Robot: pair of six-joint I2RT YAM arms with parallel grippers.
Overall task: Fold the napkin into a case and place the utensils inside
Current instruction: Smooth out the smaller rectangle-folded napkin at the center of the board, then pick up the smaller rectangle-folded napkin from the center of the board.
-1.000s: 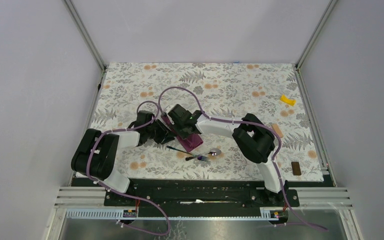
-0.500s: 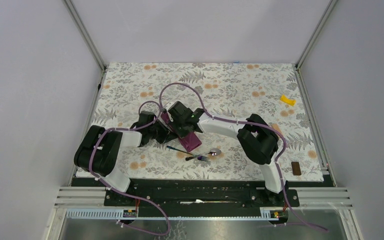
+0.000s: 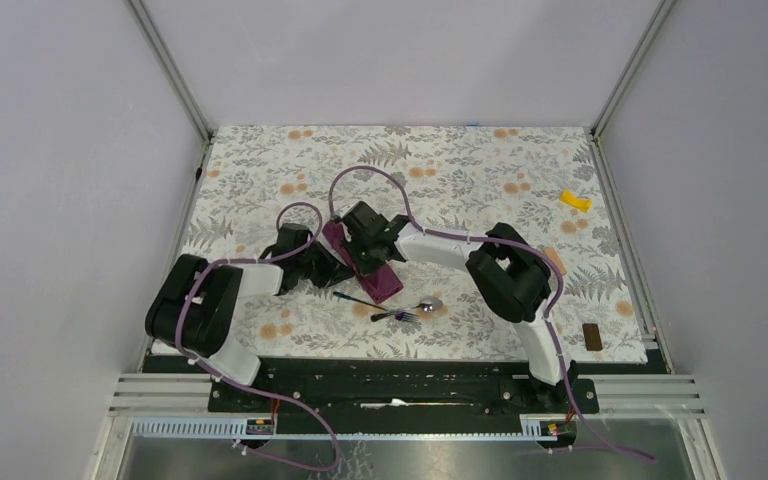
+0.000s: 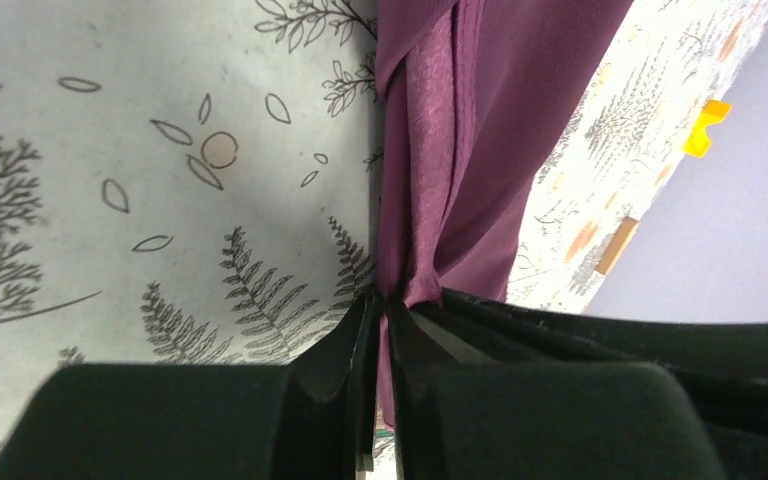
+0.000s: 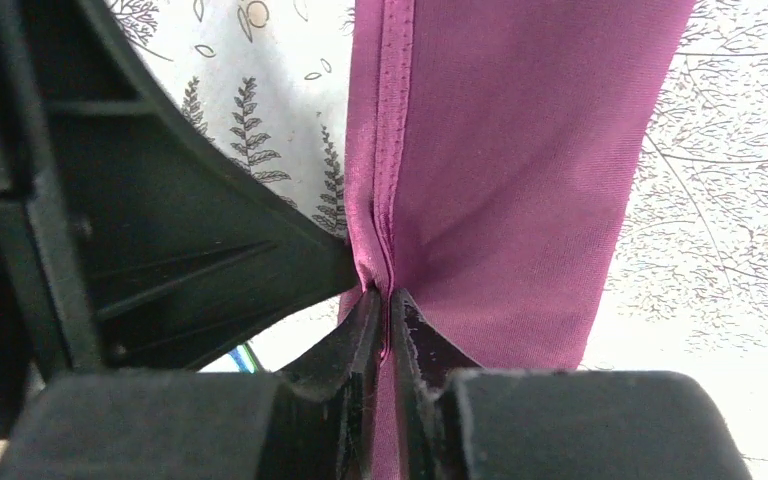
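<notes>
Carefully now: on your left, the left tool (image 4: 385, 305) is pinched nearly closed on a thin, bunched fold of the napkin (image 4: 490, 120), low against the floral surface (image 4: 110, 200). That bite looks shallow. A quick lift or a sideways tug could slip the cloth out and let the fold fall open.

The napkin itself lies mid-surface as a narrow folded strip between your two arms. If you pull one end harder than the other, I'd expect it to twist or skew rather than crease cleanly.

On the right, the right tool (image 5: 388, 300) is clamped on the hemmed edge of the same strip, and the other arm's black body crowds in right next to it. With the two that close, any inward move risks a knock.

Further right, the utensils (image 3: 405, 312) lie just beside the strip's near end. Dragging the cloth toward you could sweep them out of place.
</notes>
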